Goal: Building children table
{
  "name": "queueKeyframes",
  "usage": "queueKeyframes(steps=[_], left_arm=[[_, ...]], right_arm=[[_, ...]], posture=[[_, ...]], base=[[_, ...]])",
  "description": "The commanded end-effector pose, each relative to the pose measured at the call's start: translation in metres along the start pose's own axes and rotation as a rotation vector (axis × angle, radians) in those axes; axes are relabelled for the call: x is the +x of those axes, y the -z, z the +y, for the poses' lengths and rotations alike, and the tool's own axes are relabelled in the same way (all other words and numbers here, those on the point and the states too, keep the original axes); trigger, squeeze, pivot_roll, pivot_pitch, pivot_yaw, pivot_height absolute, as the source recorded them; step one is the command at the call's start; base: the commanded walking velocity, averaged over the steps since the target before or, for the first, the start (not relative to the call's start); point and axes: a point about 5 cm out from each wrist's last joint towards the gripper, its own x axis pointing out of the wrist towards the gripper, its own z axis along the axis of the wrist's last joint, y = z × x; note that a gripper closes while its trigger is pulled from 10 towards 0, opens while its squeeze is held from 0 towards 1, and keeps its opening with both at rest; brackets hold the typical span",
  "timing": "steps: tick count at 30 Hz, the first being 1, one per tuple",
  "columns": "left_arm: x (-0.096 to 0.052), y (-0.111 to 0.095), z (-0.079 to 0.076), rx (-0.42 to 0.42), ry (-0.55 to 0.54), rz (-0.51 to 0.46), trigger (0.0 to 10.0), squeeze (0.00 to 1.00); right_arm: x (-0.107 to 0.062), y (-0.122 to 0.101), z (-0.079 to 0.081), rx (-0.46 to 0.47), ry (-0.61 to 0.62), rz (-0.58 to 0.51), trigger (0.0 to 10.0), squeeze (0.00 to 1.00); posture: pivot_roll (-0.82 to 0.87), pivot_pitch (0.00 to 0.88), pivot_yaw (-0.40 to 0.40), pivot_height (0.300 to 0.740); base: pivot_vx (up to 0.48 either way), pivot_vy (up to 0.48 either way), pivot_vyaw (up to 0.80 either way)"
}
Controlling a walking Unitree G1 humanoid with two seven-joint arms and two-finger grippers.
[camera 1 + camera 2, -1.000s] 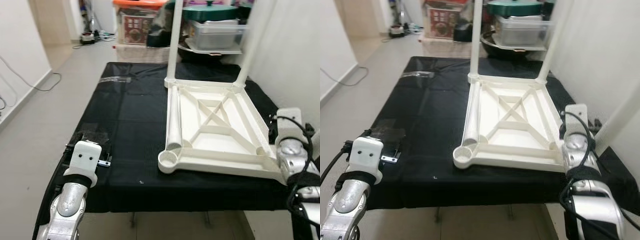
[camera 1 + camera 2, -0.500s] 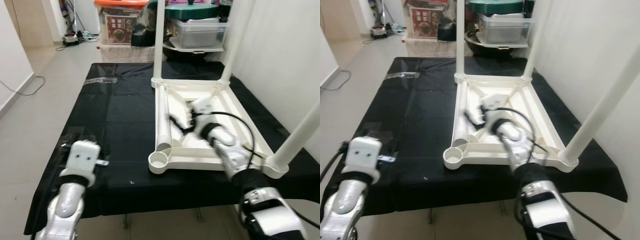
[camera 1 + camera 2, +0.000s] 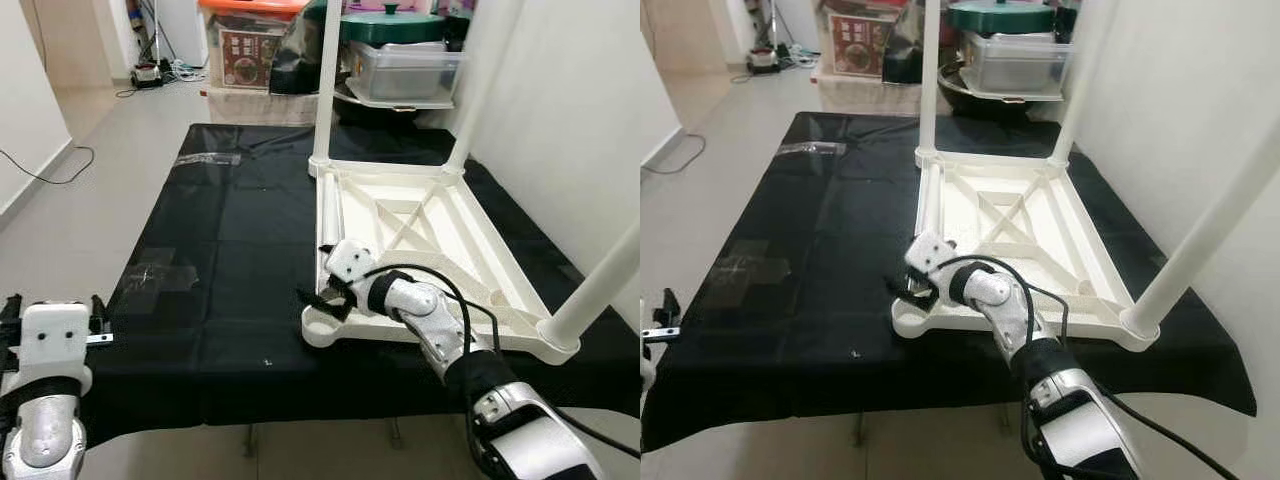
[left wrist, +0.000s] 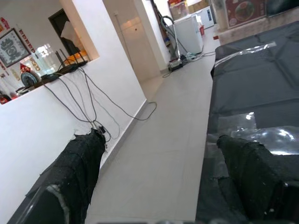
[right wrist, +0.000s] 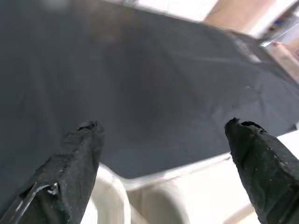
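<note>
Two jaws gape, holding nothing: right gripper (image 3: 322, 297) over the table's (image 3: 440, 250) empty corner socket (image 3: 322, 325); left gripper (image 4: 159, 186) idle.

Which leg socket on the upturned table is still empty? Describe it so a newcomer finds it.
On the black-covered table lies an upside-down white children's table top. Three of its corners carry upright white legs; go to the near corner on the robot's left, where the right gripper hovers. The empty socket there is an open round cup with no leg in it.
</note>
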Motion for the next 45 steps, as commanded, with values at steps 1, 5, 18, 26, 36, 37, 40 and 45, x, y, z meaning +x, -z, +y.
queueKeyframes(steps=[1, 5, 18, 26, 36, 37, 40, 45], left_arm=[[0.002, -0.002, -0.003, 0.009, 0.011, -0.009, 10.0, 0.0], [0.005, -0.004, -0.007, -0.002, 0.013, -0.016, 10.0, 0.0], [0.008, -0.007, -0.011, -0.018, 0.022, -0.03, 10.0, 0.0], [0.01, -0.007, -0.013, -0.019, 0.026, -0.033, 10.0, 0.0], [0.01, -0.005, -0.018, -0.026, 0.037, -0.032, 10.0, 0.0], [0.01, -0.005, -0.018, -0.026, 0.037, -0.032, 10.0, 0.0], [0.01, -0.005, -0.019, -0.025, 0.041, -0.034, 10.0, 0.0], [0.011, -0.006, -0.021, -0.027, 0.043, -0.037, 10.0, 0.0]], right_arm=[[-0.002, 0.001, 0.002, -0.048, -0.045, 0.017, 10.0, 0.0], [-0.007, 0.005, -0.008, -0.096, -0.049, 0.066, 10.0, 0.0], [0.01, 0.008, -0.016, -0.134, 0.041, 0.219, 10.0, 0.0], [0.008, 0.012, -0.011, -0.169, -0.037, 0.248, 10.0, 0.0], [0.002, 0.021, -0.027, -0.241, 0.036, 0.377, 10.0, 0.0], [0.002, 0.021, -0.027, -0.241, 0.036, 0.377, 10.0, 0.0], [0.003, 0.022, -0.028, -0.25, 0.064, 0.397, 10.0, 0.0], [0.019, 0.005, -0.031, -0.208, 0.272, 0.321, 10.0, 0.0]], posture=[[0.06, 0.0, -0.08, 0.74], [0.06, 0.0, -0.084, 0.74], [0.07, 0.0, -0.091, 0.74], [0.07, 0.0, -0.092, 0.74], [0.07, 0.0, -0.092, 0.74], [0.07, 0.0, -0.092, 0.74], [0.06, 0.0, -0.091, 0.74], [0.06, 0.0, -0.09, 0.74]], base=[[0.0, 0.0, 0.0], [0.0, 0.0, 0.0], [0.0, 0.0, 0.0], [0.0, 0.0, 0.0], [0.0, 0.0, 0.0], [0.0, 0.0, 0.0], [0.0, 0.0, 0.0], [0.0, 0.0, 0.0]])
